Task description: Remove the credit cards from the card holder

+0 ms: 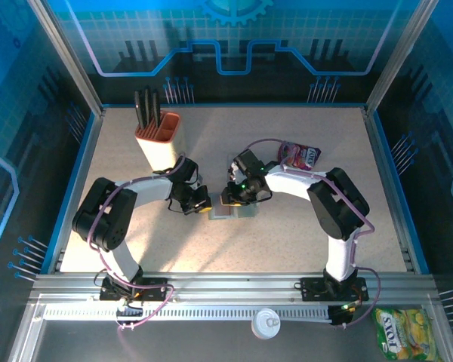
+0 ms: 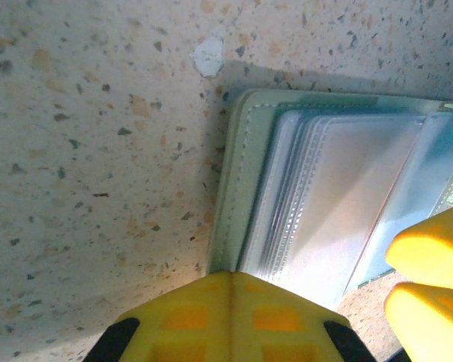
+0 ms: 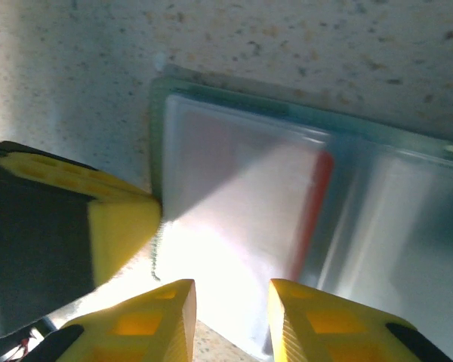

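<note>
Card holder lay open near the middle of the surface, closed left pincer at its edge, part-open right pincer straddling the sleeve holding a red credit card; extraction seemingly beginning, needing a pinch on the card itself.

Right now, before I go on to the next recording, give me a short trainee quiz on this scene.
1. True or false: the card holder lies open on the table, its clear sleeves facing up.
2. The left gripper has its jaws: A) shut B) spread wide C) around the pen cup.
3. In the right wrist view, a card shows an edge through a clear sleeve. What colour is it?
Key: 1 true; 2 A; 3 red.
</note>
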